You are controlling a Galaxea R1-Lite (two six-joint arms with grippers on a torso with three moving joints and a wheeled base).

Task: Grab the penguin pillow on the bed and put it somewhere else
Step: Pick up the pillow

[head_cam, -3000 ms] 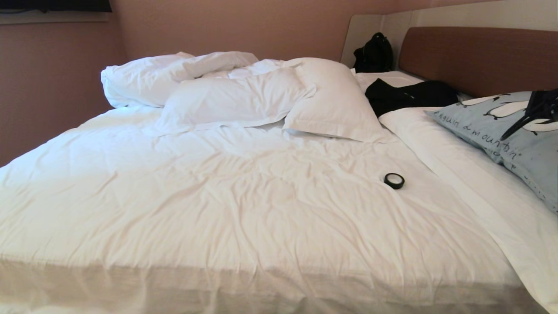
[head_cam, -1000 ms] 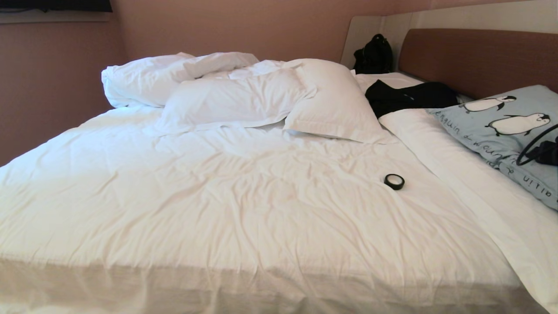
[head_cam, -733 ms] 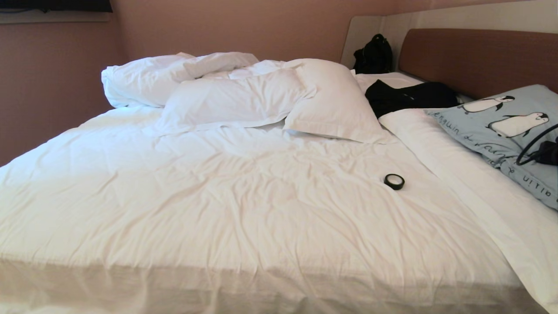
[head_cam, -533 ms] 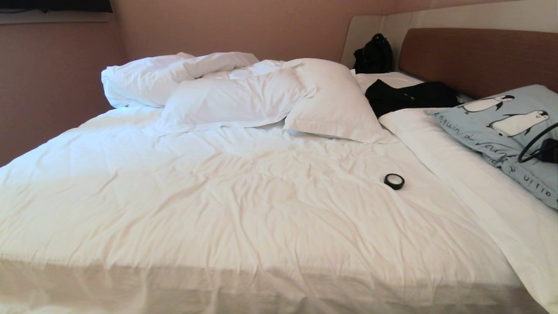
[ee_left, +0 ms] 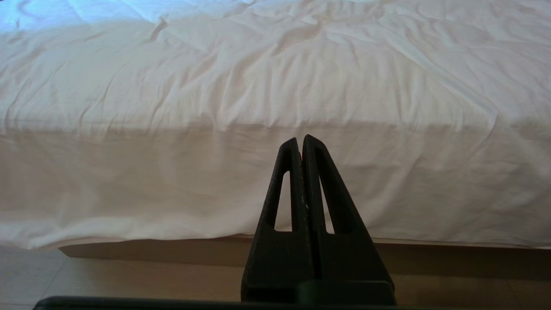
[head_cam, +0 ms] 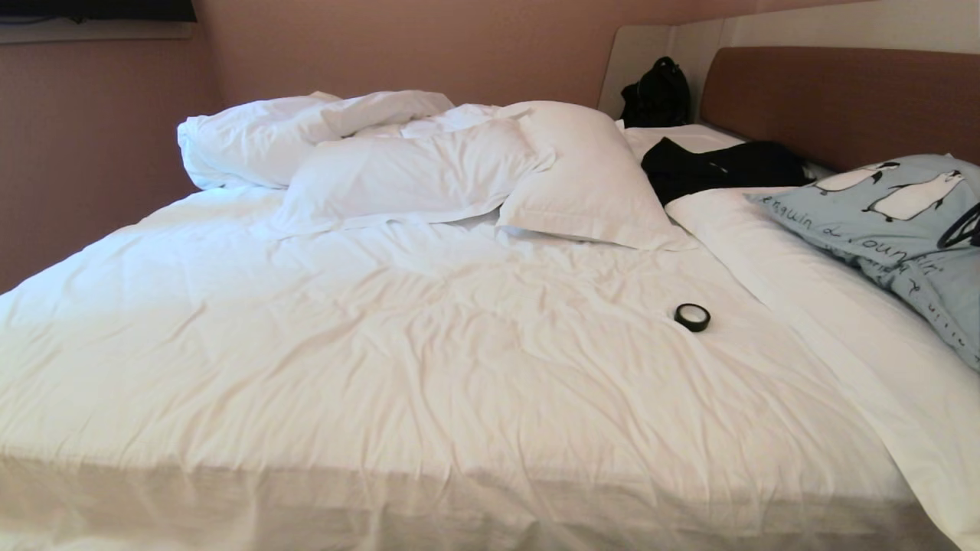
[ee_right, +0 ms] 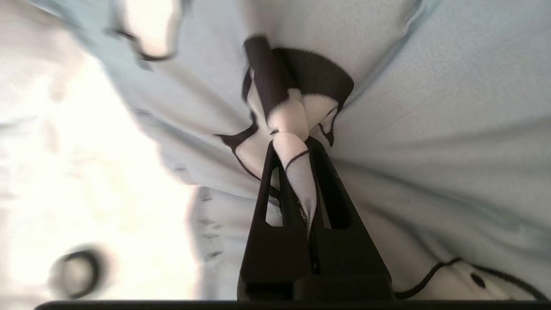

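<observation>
1. My right gripper is clamped tight on a bunched fold of the penguin pillow, pinched right between the fingers.
2. Pillow's at the right side of the bed, near the brown headboard.
3. Black tape roll sits on the sheet, well apart.
4. My left gripper is closed on nothing, parked by the bed's edge.

You see the penguin pillow, pale blue-grey with black-and-white penguins and dark cursive script, lying at the right side of the bed below the brown headboard. Its fabric is bunched into a pinched fold.
</observation>
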